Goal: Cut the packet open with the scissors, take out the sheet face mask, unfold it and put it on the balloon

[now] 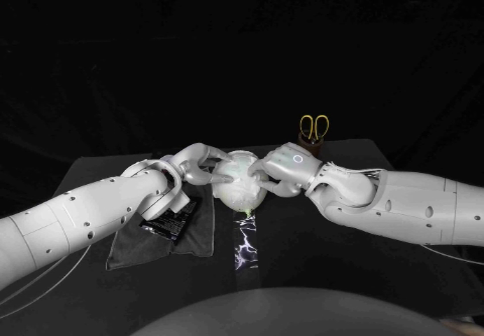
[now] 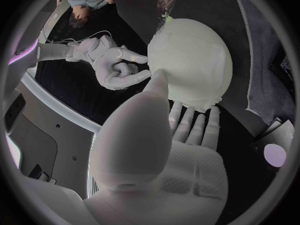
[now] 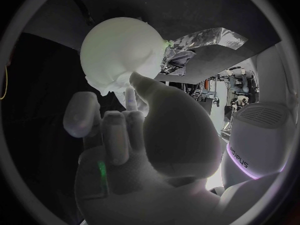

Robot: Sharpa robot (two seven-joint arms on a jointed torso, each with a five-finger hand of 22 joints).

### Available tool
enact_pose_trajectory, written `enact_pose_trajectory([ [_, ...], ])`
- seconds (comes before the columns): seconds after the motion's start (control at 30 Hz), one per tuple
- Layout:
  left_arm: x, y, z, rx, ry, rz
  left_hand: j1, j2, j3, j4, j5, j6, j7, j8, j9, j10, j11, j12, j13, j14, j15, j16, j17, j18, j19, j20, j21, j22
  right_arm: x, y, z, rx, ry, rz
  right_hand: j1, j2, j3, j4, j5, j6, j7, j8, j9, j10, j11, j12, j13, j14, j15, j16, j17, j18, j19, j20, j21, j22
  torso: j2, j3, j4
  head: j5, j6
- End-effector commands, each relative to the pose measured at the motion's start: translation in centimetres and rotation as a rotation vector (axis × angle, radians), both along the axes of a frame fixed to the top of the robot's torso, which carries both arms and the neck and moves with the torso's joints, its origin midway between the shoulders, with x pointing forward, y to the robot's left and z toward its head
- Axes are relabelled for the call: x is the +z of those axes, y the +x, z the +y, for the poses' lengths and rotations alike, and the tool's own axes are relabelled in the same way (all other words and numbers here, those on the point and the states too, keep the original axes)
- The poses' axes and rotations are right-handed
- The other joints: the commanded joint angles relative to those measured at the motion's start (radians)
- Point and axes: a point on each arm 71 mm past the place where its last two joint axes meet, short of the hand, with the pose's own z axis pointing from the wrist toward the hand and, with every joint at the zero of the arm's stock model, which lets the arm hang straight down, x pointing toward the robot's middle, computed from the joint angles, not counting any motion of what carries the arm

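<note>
Head view — sheet mask (image 1: 240,171), seemingly wrinkled, drapes the balloon (image 1: 245,201).

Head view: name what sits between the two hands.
The balloon, wearing the sheet mask, in the head view; left hand and right hand touch it.

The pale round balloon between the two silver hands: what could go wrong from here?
1. The silver left hand and silver right hand both have fingers against the pale round balloon. Too firm a squeeze might burst it or push it out of place.
2. The white sheet mask has a loose edge hanging off the balloon. Fingers pulling away could drag it askew.
</note>
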Motion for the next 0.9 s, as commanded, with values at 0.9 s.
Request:
enact_pose_trajectory([
  [0.9, -0.2, -0.2, -0.4, -0.020, -0.001, 0.021, -0.001, 0.009, 0.007, 0.002, 0.002, 0.006, 0.031, 0.002, 0.001, -0.005, -0.001, -0.003, -0.001, 0.002, -0.003, -0.007, 0.001, -0.014, -0.008, -0.002, 0.001, -0.002, -1.3, 0.7, 0.0, 0.004, -0.122, 0.003, 0.036, 0.015, -0.019, 0.007, -0.004, 0.084, 0.014, 0.010, -0.001, 0.074, 0.010, 0.000, 0.233, 0.106, 0.005, 0.007, 0.263, -0.005, 0.000, 0.006, 0.003, 0.147, 0.000, 0.0003, -0.0013, -0.002, 0.000],
])
